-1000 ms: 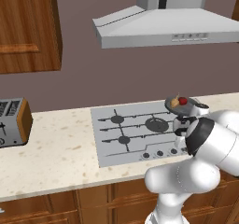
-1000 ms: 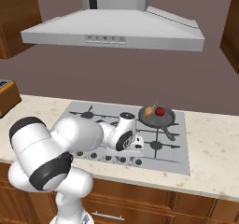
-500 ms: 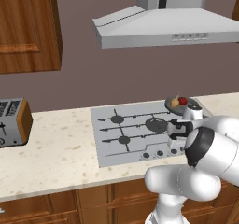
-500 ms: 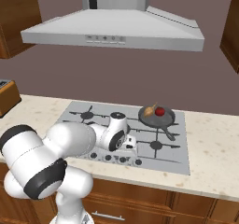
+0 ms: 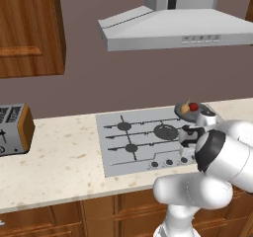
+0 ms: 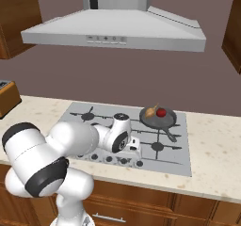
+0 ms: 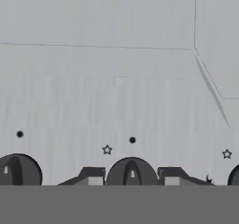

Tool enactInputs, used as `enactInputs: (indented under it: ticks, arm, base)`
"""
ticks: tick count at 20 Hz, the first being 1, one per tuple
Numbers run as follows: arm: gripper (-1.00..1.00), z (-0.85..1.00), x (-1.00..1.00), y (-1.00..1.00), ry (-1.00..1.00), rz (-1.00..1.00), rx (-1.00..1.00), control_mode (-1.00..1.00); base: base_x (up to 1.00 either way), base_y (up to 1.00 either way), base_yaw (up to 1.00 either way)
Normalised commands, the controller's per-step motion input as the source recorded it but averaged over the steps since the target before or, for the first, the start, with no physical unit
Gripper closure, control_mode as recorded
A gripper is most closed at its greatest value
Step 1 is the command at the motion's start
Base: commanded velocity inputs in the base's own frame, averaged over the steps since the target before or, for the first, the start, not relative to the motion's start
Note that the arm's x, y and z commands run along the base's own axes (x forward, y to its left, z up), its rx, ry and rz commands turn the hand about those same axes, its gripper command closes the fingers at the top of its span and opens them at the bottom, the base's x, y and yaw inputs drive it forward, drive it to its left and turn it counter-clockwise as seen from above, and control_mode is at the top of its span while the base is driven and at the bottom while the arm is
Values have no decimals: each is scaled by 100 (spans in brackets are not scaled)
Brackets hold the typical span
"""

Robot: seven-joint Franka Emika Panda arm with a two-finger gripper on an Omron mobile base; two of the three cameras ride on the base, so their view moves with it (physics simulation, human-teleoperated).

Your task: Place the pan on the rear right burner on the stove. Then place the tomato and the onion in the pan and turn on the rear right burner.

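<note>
Left base view: the pan [image 5: 190, 110] sits on the rear right burner of the stove [image 5: 116, 152], right of centre, with the tomato [image 5: 193, 106] and the onion [image 5: 185, 108] inside. Right base view: the hand [image 6: 135, 145] hangs just over the knob row [image 6: 115, 159], so knob-turning looks in hand. Hand view: fingers [image 7: 93, 177] spread either side of a knob [image 7: 132, 172], gripping nothing; next it should close and twist, provided this knob serves that burner.
</note>
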Motion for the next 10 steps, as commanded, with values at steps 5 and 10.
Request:
enactInputs:
  ticks: [5, 10]
  arm:
    - [100, -11, 0, -1, 2, 11, 0, -100]
    - [100, -13, -6, 0, 1, 24, 0, -100]
  base:
    - [0, 0, 0]
    - [0, 0, 0]
